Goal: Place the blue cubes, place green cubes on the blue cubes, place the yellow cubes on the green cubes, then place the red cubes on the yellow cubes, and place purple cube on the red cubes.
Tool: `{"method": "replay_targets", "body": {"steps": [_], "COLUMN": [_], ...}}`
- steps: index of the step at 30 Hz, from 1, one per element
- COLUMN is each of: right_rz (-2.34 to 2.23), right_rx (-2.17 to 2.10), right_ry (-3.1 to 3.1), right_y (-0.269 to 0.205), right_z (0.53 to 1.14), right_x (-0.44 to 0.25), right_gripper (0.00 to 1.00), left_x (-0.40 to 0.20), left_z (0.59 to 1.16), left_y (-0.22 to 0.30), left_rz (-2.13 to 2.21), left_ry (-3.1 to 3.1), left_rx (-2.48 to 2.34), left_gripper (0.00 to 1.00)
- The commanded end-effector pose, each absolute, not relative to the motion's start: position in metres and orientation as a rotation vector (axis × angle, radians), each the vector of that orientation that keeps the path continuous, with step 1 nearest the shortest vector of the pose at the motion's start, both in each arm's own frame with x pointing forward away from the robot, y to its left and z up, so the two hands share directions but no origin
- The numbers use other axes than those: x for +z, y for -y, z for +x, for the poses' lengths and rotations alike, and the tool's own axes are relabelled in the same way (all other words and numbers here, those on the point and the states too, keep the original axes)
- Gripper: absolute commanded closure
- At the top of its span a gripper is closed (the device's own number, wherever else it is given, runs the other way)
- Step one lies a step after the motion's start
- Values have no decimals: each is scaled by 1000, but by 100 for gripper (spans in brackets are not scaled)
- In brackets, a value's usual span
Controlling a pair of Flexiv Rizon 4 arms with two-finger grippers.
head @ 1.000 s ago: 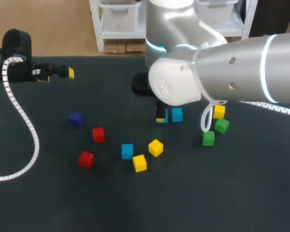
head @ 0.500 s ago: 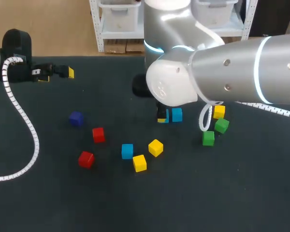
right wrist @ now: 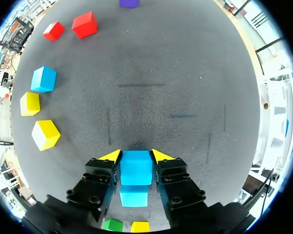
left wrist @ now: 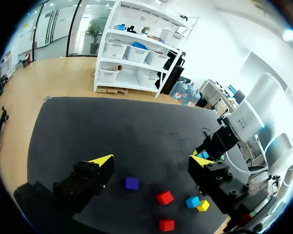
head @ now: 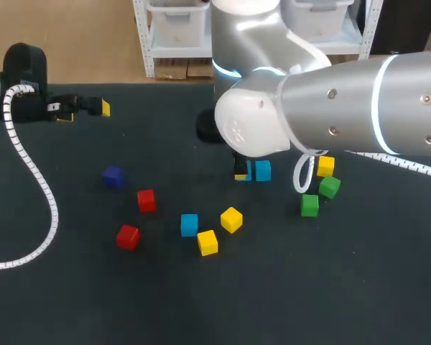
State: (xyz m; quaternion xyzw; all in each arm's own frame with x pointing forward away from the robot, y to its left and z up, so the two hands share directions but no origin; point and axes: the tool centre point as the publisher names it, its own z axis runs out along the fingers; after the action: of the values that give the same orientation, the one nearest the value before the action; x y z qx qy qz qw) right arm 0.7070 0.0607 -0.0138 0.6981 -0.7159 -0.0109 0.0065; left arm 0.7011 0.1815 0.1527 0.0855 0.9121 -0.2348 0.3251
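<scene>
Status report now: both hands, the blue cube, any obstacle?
Left hand open, empty. Right hand shut on blue cube. No cube directly ahead of it.

The dark table (head: 93, 302) carries a purple cube (head: 113, 176), two red cubes (head: 146, 200) (head: 127, 236), a blue cube (head: 189, 224) and two yellow cubes (head: 230, 219) (head: 207, 242). Two green cubes (head: 309, 205) (head: 330, 187) lie near a third yellow cube (head: 325, 166) at the right side. A white coiled cable (head: 36, 180) lies at the left.

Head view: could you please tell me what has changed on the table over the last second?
The right arm has shifted slightly toward the view's left. The right hand stayed around the blue cube, which did not move. Nothing was visibly taken hold of or let go. The left hand and the other cubes stayed as they were.
</scene>
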Motion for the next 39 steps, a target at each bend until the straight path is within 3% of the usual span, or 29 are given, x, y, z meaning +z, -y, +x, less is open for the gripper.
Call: {"method": "replay_targets", "body": {"steps": [1, 2, 3, 16, 39], "right_rz": [2180, 2179, 2175, 2160, 1948], "right_rx": [-42, -46, -57, -86, -419], "right_ry": [2237, 2242, 2244, 2310, 2758], "right_y": [-62, -62, -62, -59, -37], "right_z": [710, 710, 710, 701, 617], "right_x": [-20, -19, -19, 9, 110], "right_gripper": [55, 22, 0, 0, 0], "left_x": [151, 151, 151, 151, 151], "left_z": [700, 700, 700, 700, 700], "left_y": [-184, -184, -184, -184, -184], "left_rz": [229, 229, 229, 229, 229], "left_ry": [-2381, -2381, -2381, -2381, -2381], "left_rx": [-628, -628, -628, -628, -628], "left_gripper": [0, 0, 0, 0, 0]}}
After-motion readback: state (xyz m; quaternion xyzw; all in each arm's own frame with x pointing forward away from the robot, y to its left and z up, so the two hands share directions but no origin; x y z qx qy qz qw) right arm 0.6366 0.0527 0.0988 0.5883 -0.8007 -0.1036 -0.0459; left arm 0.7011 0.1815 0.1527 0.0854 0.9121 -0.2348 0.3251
